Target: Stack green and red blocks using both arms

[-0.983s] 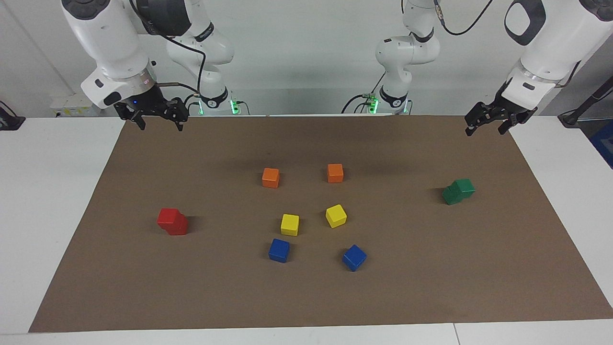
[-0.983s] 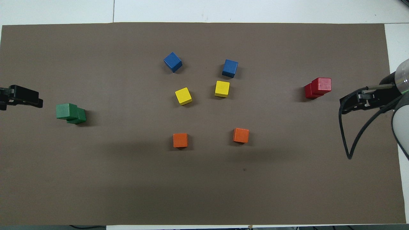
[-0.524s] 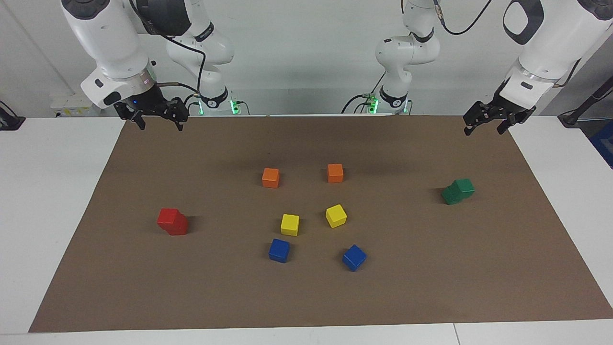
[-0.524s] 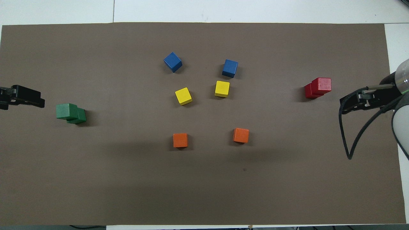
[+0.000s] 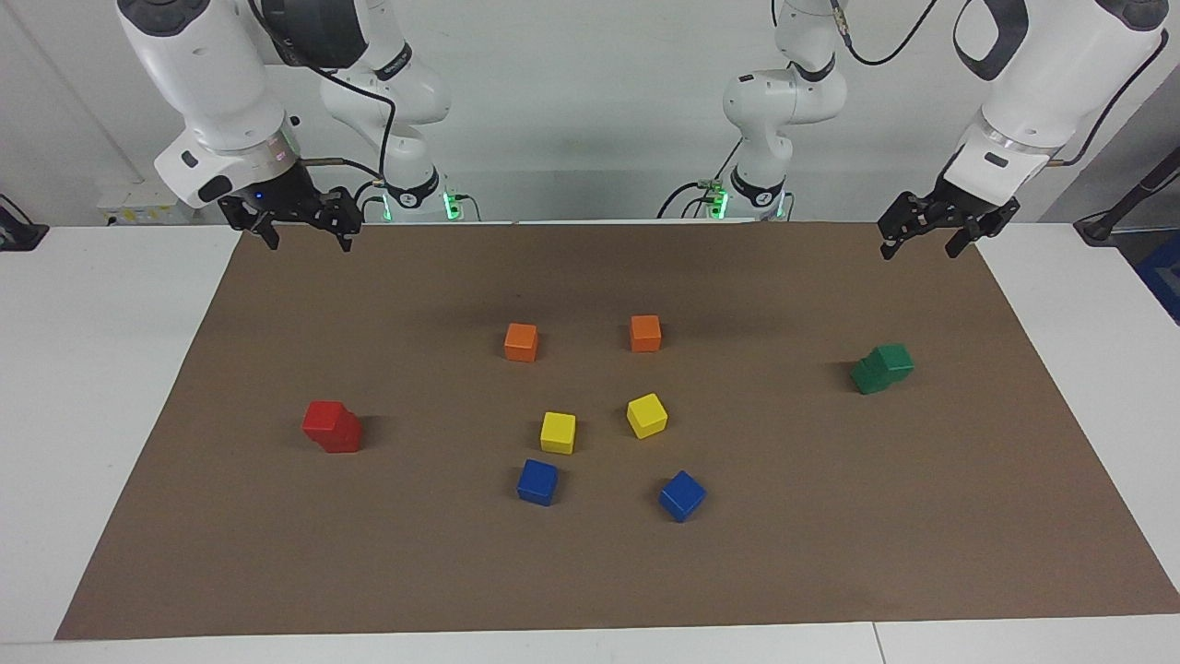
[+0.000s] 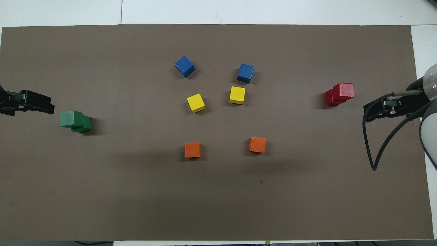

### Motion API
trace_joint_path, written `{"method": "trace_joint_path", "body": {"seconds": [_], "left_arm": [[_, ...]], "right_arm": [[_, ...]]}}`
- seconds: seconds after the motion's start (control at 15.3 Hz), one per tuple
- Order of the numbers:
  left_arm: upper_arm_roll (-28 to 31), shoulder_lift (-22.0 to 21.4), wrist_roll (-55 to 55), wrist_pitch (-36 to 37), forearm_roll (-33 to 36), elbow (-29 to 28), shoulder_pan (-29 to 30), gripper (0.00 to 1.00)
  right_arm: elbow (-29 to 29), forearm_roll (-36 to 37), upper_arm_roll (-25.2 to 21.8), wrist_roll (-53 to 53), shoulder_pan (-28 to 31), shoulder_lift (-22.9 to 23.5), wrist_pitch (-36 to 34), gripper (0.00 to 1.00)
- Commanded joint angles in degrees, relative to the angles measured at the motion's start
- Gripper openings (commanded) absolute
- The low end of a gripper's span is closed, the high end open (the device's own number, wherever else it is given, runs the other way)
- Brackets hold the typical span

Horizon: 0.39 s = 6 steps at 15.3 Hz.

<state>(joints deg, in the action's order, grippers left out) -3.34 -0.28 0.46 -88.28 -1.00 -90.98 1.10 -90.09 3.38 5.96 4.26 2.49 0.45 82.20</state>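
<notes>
Since before, left claw (image 5: 916,240) moved inward above the mat's edge; both it and right claw (image 5: 304,232) hang released, 2 green blocks (image 5: 882,368) and 2 red blocks (image 5: 332,426) stacked.

place: robotics lab | evidence: two white arms (image 5: 212,83), white table (image 5: 101,369), brown mat (image 5: 590,572)

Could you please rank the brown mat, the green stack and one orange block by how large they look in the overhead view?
1. Brown mat, by far the largest.
2. Green stack, two blocks, the upper one offset.
3. Orange block, a single cube, the smallest.
</notes>
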Motion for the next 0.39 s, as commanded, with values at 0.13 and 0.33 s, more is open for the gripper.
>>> {"method": "trace_joint_path", "body": {"seconds": [0.13, 0.33], "left_arm": [[-0.26, -1.39, -0.28, 0.74, 0.74, -0.95, 0.49, 1.0], [-0.26, -1.39, -0.28, 0.74, 0.74, -0.95, 0.49, 1.0]], "right_arm": [[-0.53, -0.3, 0.19, -1.18, 0.68, -0.98, -0.55, 1.0], [-0.53, -0.3, 0.19, -1.18, 0.68, -0.98, -0.55, 1.0]]}}
